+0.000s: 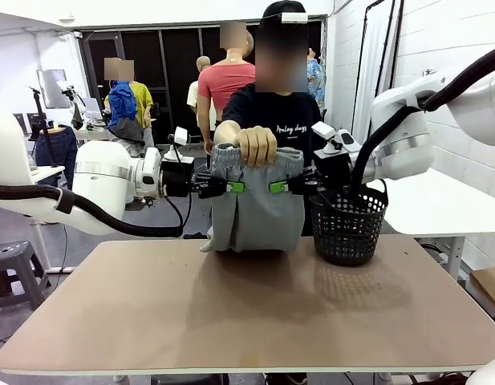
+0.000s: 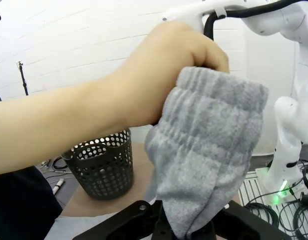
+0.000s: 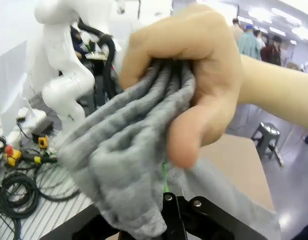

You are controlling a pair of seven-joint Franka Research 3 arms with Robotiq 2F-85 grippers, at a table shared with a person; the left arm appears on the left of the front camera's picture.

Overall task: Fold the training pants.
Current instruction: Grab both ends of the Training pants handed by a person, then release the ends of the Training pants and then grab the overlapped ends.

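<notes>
The light grey training pants (image 1: 255,204) hang above the far edge of the table, waistband up, with their lower end touching the tabletop. A person's hand (image 1: 257,144) clutches the gathered waistband at its middle. My left gripper (image 1: 231,187) is shut on the pants' left side just below the waistband, and my right gripper (image 1: 281,187) is shut on the right side. In the left wrist view the bunched grey cloth (image 2: 208,155) runs down between my fingers, under the person's fist (image 2: 168,75). The right wrist view shows the cloth (image 3: 124,160) pinched likewise, below the person's hand (image 3: 198,85).
A black mesh basket (image 1: 348,226) stands on the table at the far right, close to my right gripper. The brown tabletop (image 1: 247,313) stretches toward me. The person stands at the far side behind the pants.
</notes>
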